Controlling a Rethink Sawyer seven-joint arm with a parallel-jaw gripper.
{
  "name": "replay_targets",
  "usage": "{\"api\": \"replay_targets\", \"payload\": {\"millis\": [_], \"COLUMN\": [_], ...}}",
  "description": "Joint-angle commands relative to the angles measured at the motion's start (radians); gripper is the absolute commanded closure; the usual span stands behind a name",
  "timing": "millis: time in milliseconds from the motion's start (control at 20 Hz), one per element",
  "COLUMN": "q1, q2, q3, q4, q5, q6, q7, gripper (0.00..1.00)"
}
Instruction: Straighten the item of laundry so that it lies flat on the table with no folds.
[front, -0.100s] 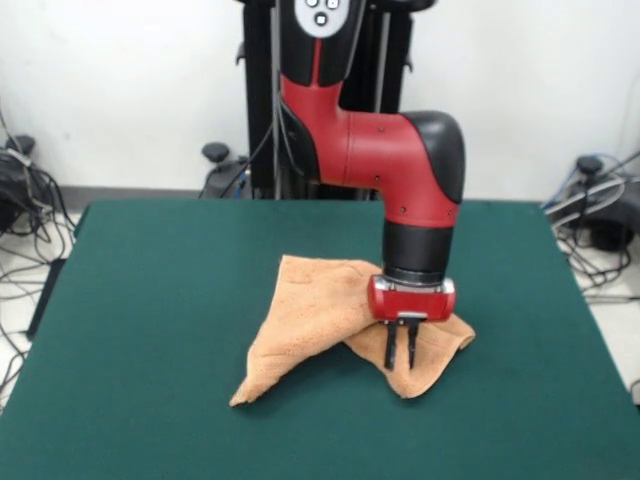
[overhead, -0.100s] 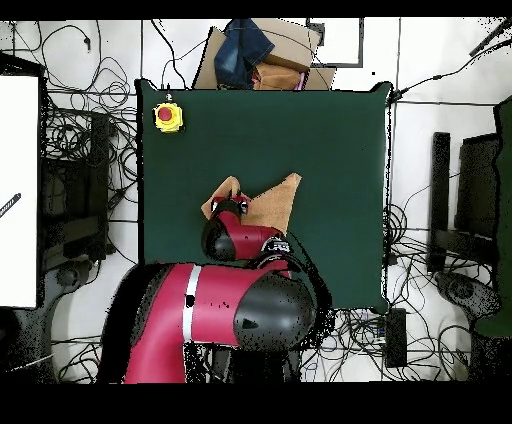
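While folded on the table (front, -0.100s: 150, 300), towel (front, -0.100s: 310, 310) beneath end effector (front, -0.100s: 401, 362), fingers narrowly parted, gripping nothing.

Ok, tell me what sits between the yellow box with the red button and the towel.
Nothing: in the overhead view, only bare green table separates the yellow box from the towel.
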Motion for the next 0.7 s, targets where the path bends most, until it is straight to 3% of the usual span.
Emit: {"api": "replay_targets", "payload": {"millis": [50,350,450,700], "q1": [0.005,0.001,-0.027,-0.069], "q2": [0.006,0.014,-0.003,-0.024], "q3": [0.065,0.036,0.039,0.041], "q4": [-0.081,-0.072,-0.073,-0.089], "q5": [0.06,0.064,0.027,-0.032], "q6": [-0.065,-0.028,0.046,0.067], "q7": [0.206,0.186,0.154,0.119], "gripper": [1.0,1.0,1.0,1.0]}}
